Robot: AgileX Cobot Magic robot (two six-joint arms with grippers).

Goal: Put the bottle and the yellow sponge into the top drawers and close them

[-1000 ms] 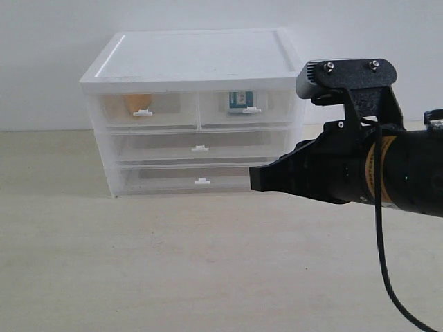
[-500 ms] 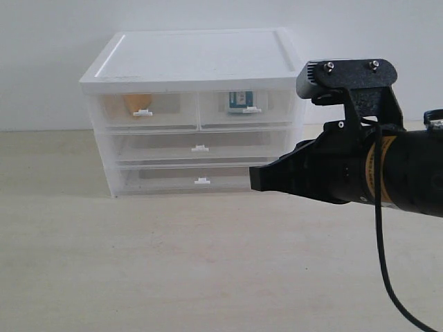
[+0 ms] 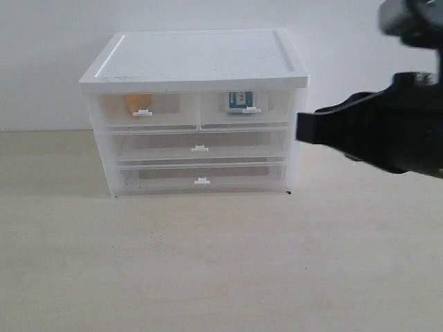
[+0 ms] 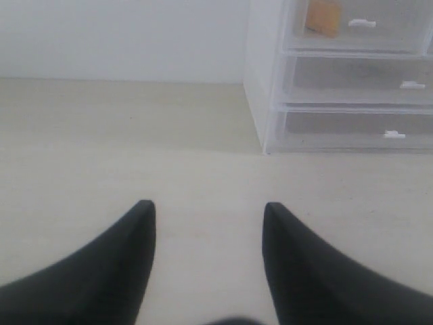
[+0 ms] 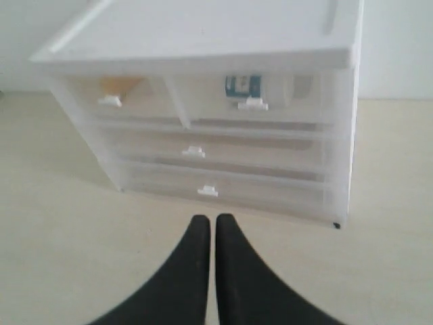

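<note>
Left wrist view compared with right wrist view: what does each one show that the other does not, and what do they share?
Only the left wrist view: the left gripper, with its jaws open and empty above the table.
Only the right wrist view: the right gripper, shut on nothing; the bottle inside the right top drawer; the cabinet's white top.
Both: the yellow sponge inside the left top drawer, the handle tabs of the two full-width drawers below it, and the pale table.
</note>
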